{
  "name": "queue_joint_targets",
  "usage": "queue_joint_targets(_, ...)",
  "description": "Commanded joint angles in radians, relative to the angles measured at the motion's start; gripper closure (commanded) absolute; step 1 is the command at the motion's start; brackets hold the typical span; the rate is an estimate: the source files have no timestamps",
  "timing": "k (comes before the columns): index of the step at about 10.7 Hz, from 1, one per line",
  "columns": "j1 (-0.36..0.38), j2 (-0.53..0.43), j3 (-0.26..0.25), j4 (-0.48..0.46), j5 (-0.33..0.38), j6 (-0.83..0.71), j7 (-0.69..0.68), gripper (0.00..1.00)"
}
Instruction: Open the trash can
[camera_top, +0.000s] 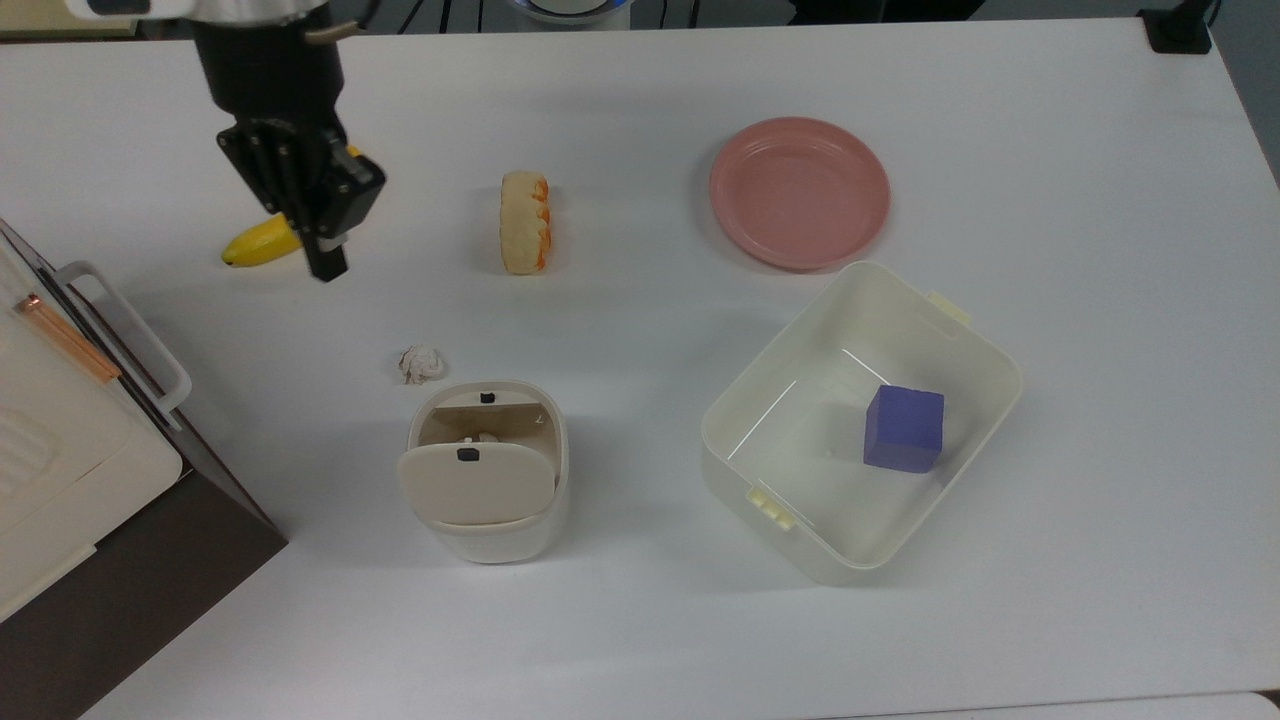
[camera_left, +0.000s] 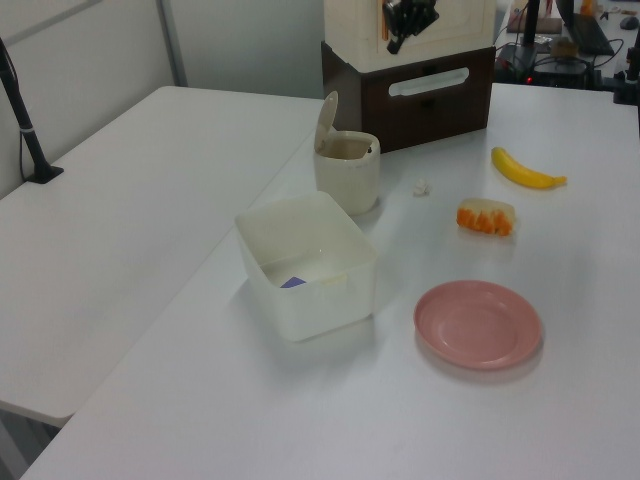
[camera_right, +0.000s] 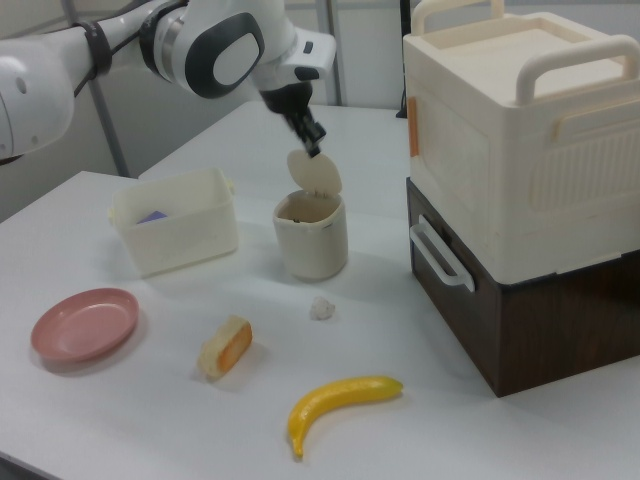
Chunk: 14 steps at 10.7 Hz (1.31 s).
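Observation:
The trash can (camera_top: 487, 520) is a small cream bin near the table's front in the top view. Its beige lid (camera_top: 477, 483) stands tilted up on its hinge, showing the inside of the bin. It also appears in the left view as the trash can (camera_left: 347, 172) and in the right view as the trash can (camera_right: 311, 236). My gripper (camera_top: 326, 262) hangs high, far to the top view's upper left of the bin, over the banana. Its black fingers are shut with nothing between them. In the right view the gripper (camera_right: 313, 141) shows above the raised lid (camera_right: 314, 170).
A banana (camera_top: 255, 241) lies partly under the gripper. A piece of bread (camera_top: 525, 222), a pink plate (camera_top: 800, 192) and a crumpled paper ball (camera_top: 421, 364) lie around. A cream tub (camera_top: 790, 535) holds a purple cube (camera_top: 905, 428). A large white appliance (camera_top: 60, 440) stands at the top view's left.

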<state>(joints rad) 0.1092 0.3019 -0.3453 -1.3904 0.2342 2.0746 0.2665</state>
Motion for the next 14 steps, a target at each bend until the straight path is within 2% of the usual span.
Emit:
queue_joint_targets(1, 0.030, -0.085, 0.003, -0.036, -0.002, -0.363, -0.341, 0.99)
queue_joint_targets(2, 0.033, -0.098, 0.008, -0.035, -0.034, -0.487, -0.386, 0.98)
queue_joint_targets(3, 0.046, -0.118, 0.031, -0.041, -0.074, -0.529, -0.383, 0.97)
queue_joint_targets(4, 0.050, -0.138, 0.051, -0.059, -0.094, -0.531, -0.362, 0.97)
queue_joint_targets(7, 0.072, -0.178, 0.055, -0.107, -0.121, -0.470, -0.239, 0.90)
queue_joint_targets(9, 0.078, -0.200, 0.072, -0.140, -0.189, -0.400, -0.178, 0.85)
queue_joint_targets(10, 0.078, -0.202, 0.072, -0.142, -0.208, -0.398, -0.174, 0.71)
queue_joint_targets(11, 0.079, -0.205, 0.072, -0.142, -0.213, -0.401, -0.176, 0.49)
queue_joint_targets(12, 0.078, -0.214, 0.072, -0.144, -0.216, -0.413, -0.177, 0.00)
queue_joint_targets(14, 0.076, -0.227, 0.072, -0.144, -0.220, -0.426, -0.173, 0.00)
